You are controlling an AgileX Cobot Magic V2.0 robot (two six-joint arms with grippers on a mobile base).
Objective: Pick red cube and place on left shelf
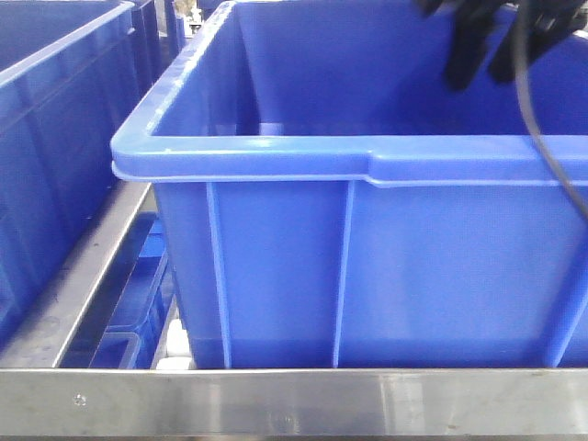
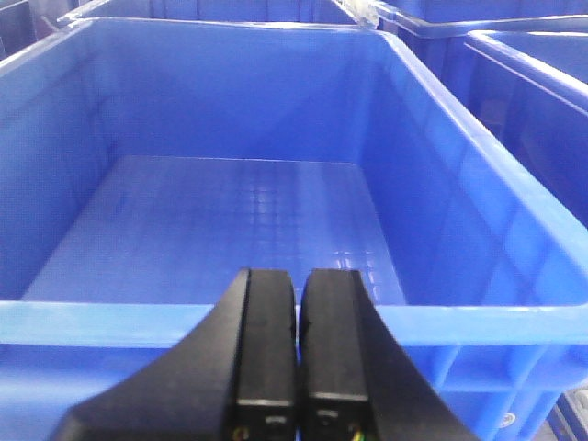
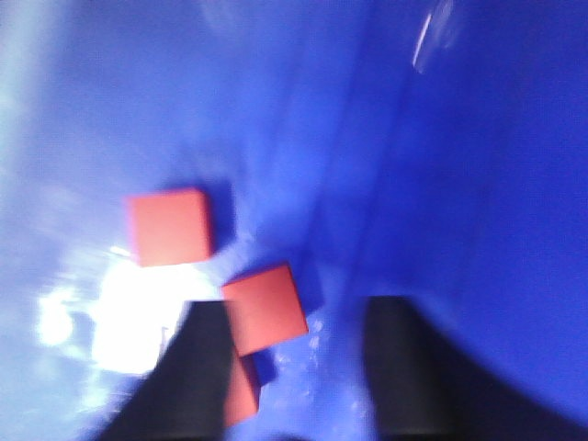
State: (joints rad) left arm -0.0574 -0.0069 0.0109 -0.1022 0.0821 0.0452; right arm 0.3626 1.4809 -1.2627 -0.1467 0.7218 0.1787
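Blue plastic everywhere: big blue bin (image 1: pixel 367 266) fills the front view, sitting on a brushed steel frame (image 1: pixel 276 404) with a rail across the near edge. Second blue bin (image 1: pixel 55 138) at far left, steel rail running between the two. More blue crates (image 1: pixel 138 312) visible lower down through the gap in the frame. No walls or floor of the room visible.

Left gripper (image 2: pixel 299 367) hovering over the near rim of an empty bin (image 2: pixel 514 220), black fingers (image 2: pixel 266 349) pressed together, nothing between them. Ribbed floor of that bin glossy, with soft reflections. Further blue bins (image 2: pixel 533 83) beside it on the right and behind.

Right gripper (image 3: pixel 299 367) reaching down into a bin, jaws partly open, holding nothing. Image blurred. Three red cubes on the bin floor (image 3: pixel 276 110): upper red cube (image 3: pixel 169 226) apart on the left, middle red cube (image 3: pixel 265 308) just inside the left finger (image 3: pixel 188 367), lower red cube (image 3: pixel 241 390) partly hidden behind that finger. Strong glare patch on the floor left of the cubes. In the front view, right gripper's dark fingers and cable (image 1: pixel 542 119) at the top right corner, above the big bin's interior.
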